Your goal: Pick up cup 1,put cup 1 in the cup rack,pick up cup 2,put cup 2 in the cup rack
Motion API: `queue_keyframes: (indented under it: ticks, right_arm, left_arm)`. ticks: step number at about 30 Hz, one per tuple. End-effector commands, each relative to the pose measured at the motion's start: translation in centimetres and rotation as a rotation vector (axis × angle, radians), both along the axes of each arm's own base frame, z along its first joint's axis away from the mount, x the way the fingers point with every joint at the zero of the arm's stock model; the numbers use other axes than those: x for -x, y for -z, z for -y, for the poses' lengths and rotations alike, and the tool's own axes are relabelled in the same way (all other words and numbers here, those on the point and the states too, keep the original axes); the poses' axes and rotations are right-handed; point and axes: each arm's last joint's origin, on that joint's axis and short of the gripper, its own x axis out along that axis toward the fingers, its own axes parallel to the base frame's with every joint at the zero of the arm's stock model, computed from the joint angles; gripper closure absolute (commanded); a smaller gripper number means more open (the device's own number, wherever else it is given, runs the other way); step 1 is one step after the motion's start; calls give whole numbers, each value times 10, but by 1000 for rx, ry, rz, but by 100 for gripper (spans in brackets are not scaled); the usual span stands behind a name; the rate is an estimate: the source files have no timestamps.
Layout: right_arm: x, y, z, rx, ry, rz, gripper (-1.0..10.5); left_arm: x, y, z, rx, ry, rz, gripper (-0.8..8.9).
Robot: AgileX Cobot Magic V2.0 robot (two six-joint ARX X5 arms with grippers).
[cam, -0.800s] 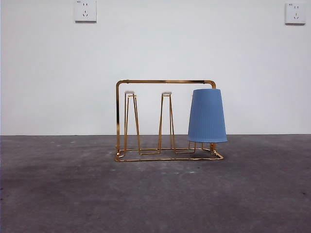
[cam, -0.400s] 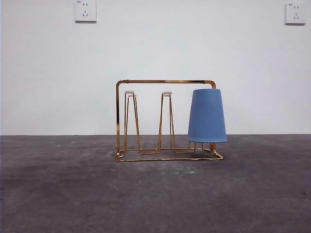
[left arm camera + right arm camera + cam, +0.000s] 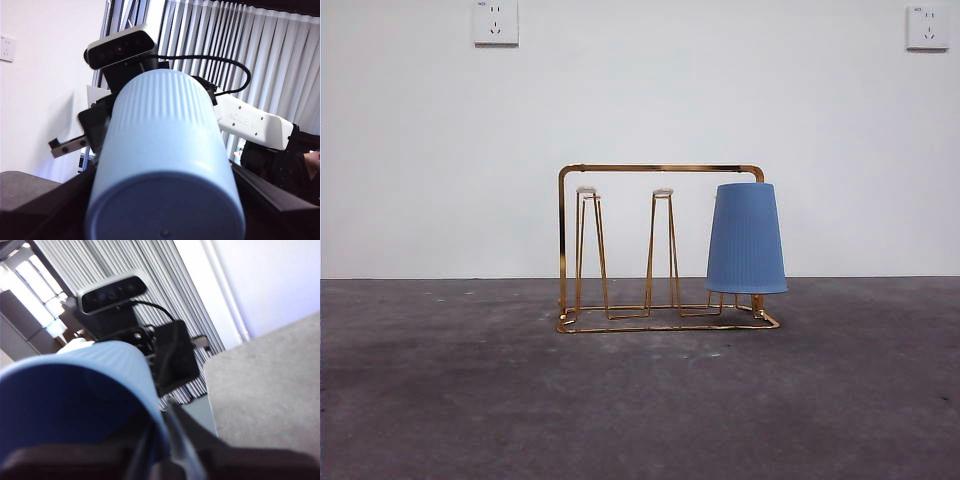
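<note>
Gold wire cup rack [image 3: 660, 168], mid-table: ribbed blue cup [image 3: 747, 240] upturned over right peg to drain; left pegs free.

Second, pale blue ribbed cup [image 3: 160, 125] aloft off-table, clamped sideways by left gripper [image 3: 165, 185]. Right gripper [image 3: 160, 445] at its rim, probably a handover; grip unclear.

Plain white wall [image 3: 640, 120] behind dark grey bench [image 3: 640, 400]. Two white power sockets [image 3: 496, 22] high on wall. Pale vertical blinds [image 3: 260, 60] over bright window.
</note>
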Motion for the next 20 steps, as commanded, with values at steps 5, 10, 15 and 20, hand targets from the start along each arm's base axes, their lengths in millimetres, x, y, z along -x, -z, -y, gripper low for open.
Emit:
queue_keyframes:
  ticks: [5, 10, 15, 20]
  right_arm:
    - [5, -3, 5, 1, 16, 9, 662]
    - [16, -14, 19, -19, 37, 38, 662]
    - [31, -19, 48, 21, 82, 63, 663]
    - [50, -21, 84, 110, 236, 102, 663]
  left_arm:
    - [8, -1, -5, 1, 9, 12, 822]
    - [13, -4, -9, 12, 5, 27, 822]
    - [18, -6, -14, 21, -33, 31, 822]
    - [15, 0, -18, -24, -100, -11, 822]
